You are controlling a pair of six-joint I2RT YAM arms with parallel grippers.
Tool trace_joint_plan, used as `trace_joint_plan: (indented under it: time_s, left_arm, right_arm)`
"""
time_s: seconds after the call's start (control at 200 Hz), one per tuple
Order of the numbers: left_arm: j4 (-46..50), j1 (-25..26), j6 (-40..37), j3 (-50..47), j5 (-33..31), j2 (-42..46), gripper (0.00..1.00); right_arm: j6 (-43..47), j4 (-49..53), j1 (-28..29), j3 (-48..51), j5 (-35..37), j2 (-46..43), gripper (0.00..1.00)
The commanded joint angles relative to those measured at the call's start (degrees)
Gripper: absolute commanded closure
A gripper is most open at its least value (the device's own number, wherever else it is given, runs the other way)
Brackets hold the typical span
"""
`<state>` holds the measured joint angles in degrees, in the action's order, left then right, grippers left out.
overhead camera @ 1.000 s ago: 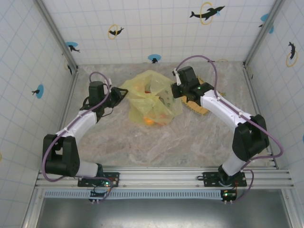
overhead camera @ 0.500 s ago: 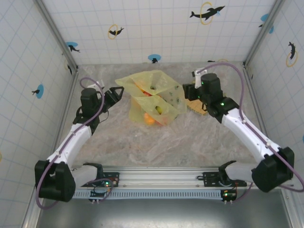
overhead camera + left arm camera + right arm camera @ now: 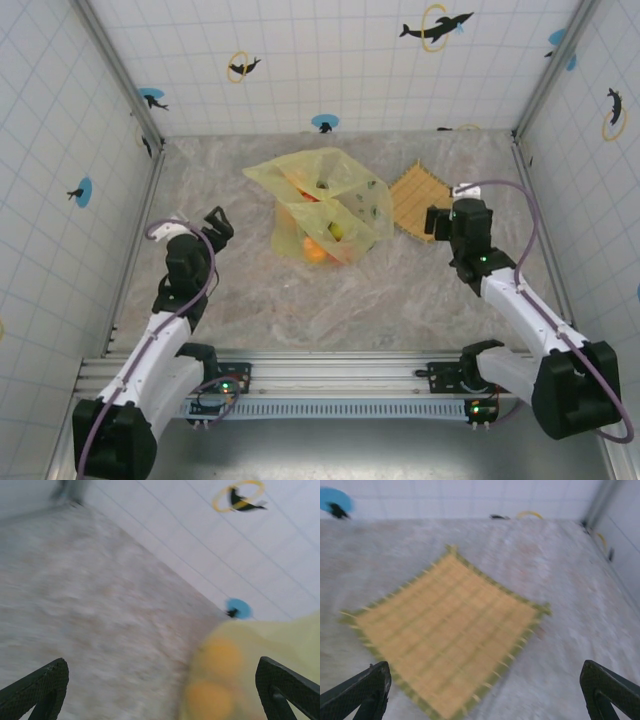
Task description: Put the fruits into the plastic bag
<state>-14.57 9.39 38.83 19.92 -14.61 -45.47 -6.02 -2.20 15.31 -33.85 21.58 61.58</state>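
In the top view the plastic bag (image 3: 340,190) is seen crumpled near the middle of the table (image 3: 300,310). The fruits are held inside it: an orange one (image 3: 316,252) at the bag's 6 o'clock edge, a yellow one (image 3: 337,232) just above that, and a red one (image 3: 308,196) toward 11 o'clock. A woven mat (image 3: 413,200) is laid just beside the bag at 3 o'clock. The left gripper (image 3: 216,220) is held at the bag's 9 o'clock, well apart from it, with its fingers (image 3: 45,680) spread wide and nothing between them. The right gripper (image 3: 436,222) is held at the mat's 4 o'clock edge, its fingers likewise spread and empty.
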Motion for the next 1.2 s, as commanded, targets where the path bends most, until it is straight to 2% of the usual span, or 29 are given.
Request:
trace_joint_plan:
  time_s: [0.0, 0.105, 0.28, 0.435, 0.615, 0.716, 0.801, 0.881, 0.981, 1.046, 1.121, 1.171, 1.196]
  left_arm:
    - [-4.81, -0.01, -6.57, -3.9, -19.06, -2.55, 0.02]
    - [-11.46, -0.05, -13.22, -5.79, -25.05, -7.87, 0.02]
    - [-21.92, -0.16, -26.2, -9.2, -23.52, -14.84, 0.02]
    - [-31.0, -0.25, -30.32, -14.88, -18.85, -16.83, 0.02]
    - [-40.29, -1.84, -32.41, -18.37, -11.68, -22.9, 0.03]
    - [-46.79, -3.06, -34.18, -20.17, -7.05, -27.32, 0.03]
    - [-54.8, -4.41, -35.56, -22.09, -3.31, -31.42, 0.03]
    - [-54.38, -5.1, -37.56, -21.55, 0.81, -32.52, 0.03]
    - [-62.43, -5.62, -38.38, -22.08, 3.13, -38.22, 0.03]
    - [-59.57, -7.56, -36.54, -21.26, 5.55, -38.91, 0.03]
    - [-66.25, -8.57, -36.37, -21.91, 8.17, -42.71, 0.03]
    - [-59.12, -9.28, -35.89, -20.5, 9.25, -41.07, 0.03]
    - [-58.7, -9.85, -35.63, -20.03, 10.38, -41.13, 0.03]
  right_arm:
    - [-1.16, -7.55, -2.13, 4.83, 3.99, 1.57, 0.01]
    - [-1.2, -12.34, -2.73, 9.98, 6.0, 2.47, 0.01]
    - [-2.03, -25.72, -3.08, 19.18, 8.48, 6.35, 0.01]
    - [-1.11, -30.26, -3.42, 20.34, 6.45, 14.04, 0.01]
    - [3.63, -41.71, -3.72, 24.76, 2.55, 17.24, 0.01]
    - [4.35, -47.73, -5.05, 26.77, -1.76, 18.93, 0.01]
    - [4.26, -48.51, -5.83, 26.72, -4.86, 19.17, 0.01]
    - [4.18, -50.61, -7.27, 27.43, -9.48, 18.97, 0.01]
    - [4.22, -50.94, -9.22, 27.26, -13.81, 19.27, 0.01]
    - [5.04, -52.3, -9.84, 27.75, -15.61, 19.28, 0.01]
    - [6.54, -57.05, -9.91, 29.77, -16.57, 19.23, 0.01]
    - [6.06, -60.63, -10.3, 31.32, -16.42, 19.96, 0.01]
    - [5.75, -61.2, -10.83, 31.57, -16.81, 20.38, 0.01]
